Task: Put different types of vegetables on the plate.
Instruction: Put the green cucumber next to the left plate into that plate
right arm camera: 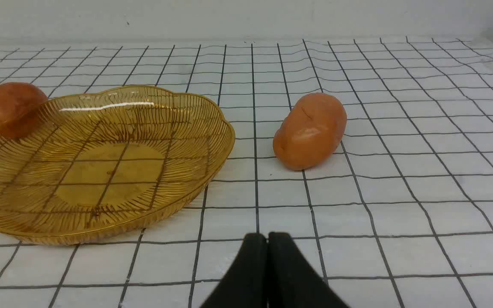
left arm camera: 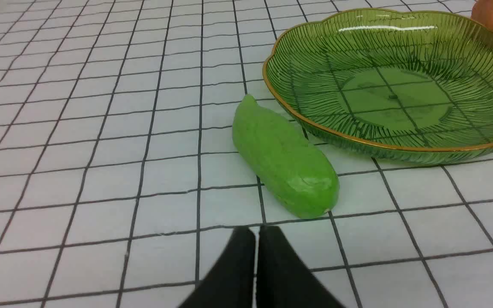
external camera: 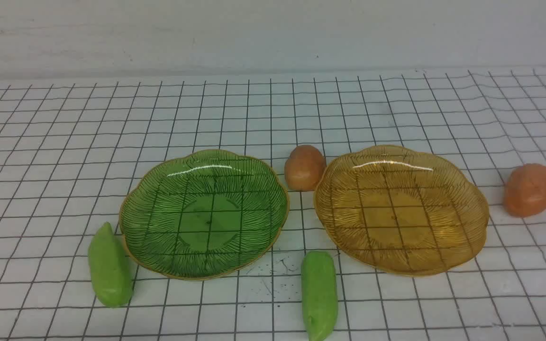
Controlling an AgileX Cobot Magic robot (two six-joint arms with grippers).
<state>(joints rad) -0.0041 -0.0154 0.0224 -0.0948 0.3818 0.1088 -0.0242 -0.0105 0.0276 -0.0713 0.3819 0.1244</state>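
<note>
1. White grid table (external camera: 64,118): green plate (external camera: 204,213) left, amber plate (external camera: 401,210) right
2. Left pod (external camera: 109,266) just beside green plate; front pod (external camera: 319,294) btwn plates, nearer cam
3. Mid potato (external camera: 304,167) btwn plates' far rims; right potato (external camera: 529,189) near amber plate's right

A green pod (left arm camera: 284,159) lies just beside the green plate (left arm camera: 315,124).

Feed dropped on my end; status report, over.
Left gripper, right gripper shut, empty. Green plate, amber plate bare. Two pods, two potatoes on the table. Nothing in the way.
</note>
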